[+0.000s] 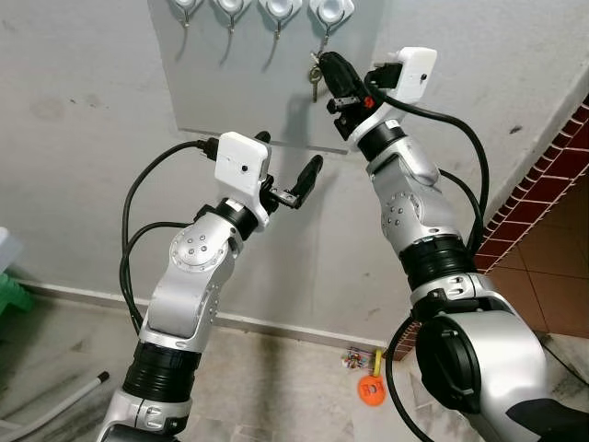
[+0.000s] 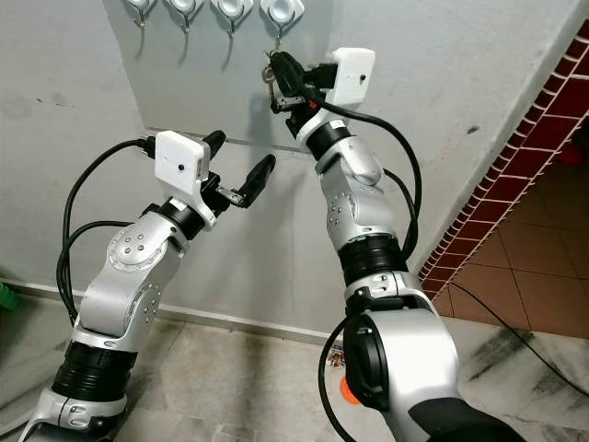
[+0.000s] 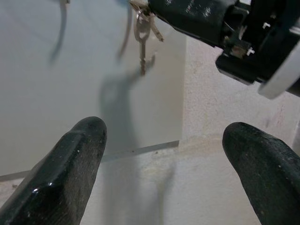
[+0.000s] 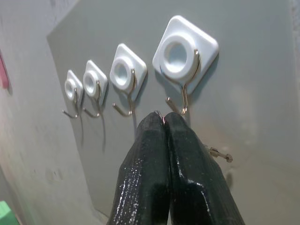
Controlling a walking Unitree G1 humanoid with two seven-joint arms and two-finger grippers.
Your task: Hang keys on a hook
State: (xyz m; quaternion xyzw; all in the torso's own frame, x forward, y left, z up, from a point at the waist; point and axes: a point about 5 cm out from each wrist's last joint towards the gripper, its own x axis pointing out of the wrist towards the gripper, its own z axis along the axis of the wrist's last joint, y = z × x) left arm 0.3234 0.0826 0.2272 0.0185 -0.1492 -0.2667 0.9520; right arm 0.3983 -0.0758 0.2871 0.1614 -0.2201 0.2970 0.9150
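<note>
One ring of keys (image 1: 316, 78) is raised to the rightmost hook (image 4: 180, 105).
It is pinched in the right gripper (image 4: 164, 118), at the hook's six o'clock, for threading; the left gripper (image 1: 293, 171) is held spread, idle.

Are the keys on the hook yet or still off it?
Off: right gripper pinches the keys just below the rightmost hook.

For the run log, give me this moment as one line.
right gripper: shut on keys, just below rightmost hook | left gripper: open, idle, lower | keys: not yet hung

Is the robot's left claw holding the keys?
No, the left gripper is open and holds nothing below the board, while the right gripper pinches the keys under the hook.
</note>
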